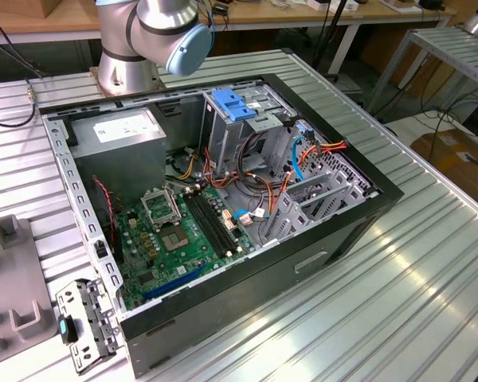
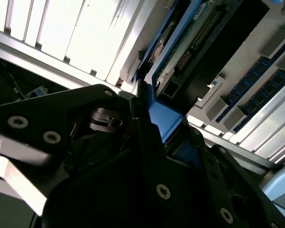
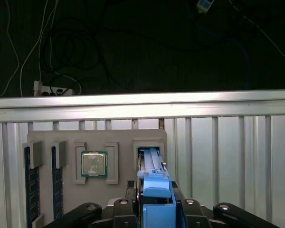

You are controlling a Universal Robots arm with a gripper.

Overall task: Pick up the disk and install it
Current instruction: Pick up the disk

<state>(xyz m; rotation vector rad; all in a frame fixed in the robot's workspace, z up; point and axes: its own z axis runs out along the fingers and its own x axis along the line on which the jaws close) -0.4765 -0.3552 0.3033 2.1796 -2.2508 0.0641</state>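
Worktop of ribbed metal carries an open computer case, its boards and cables exposed. In the first wrist view a grey tray lies on the same ribbed surface. The disk stands on edge in one of the tray's slots. The gripper is closed against both sides of its blue rail. A processor chip and memory sticks sit in neighbouring pockets.
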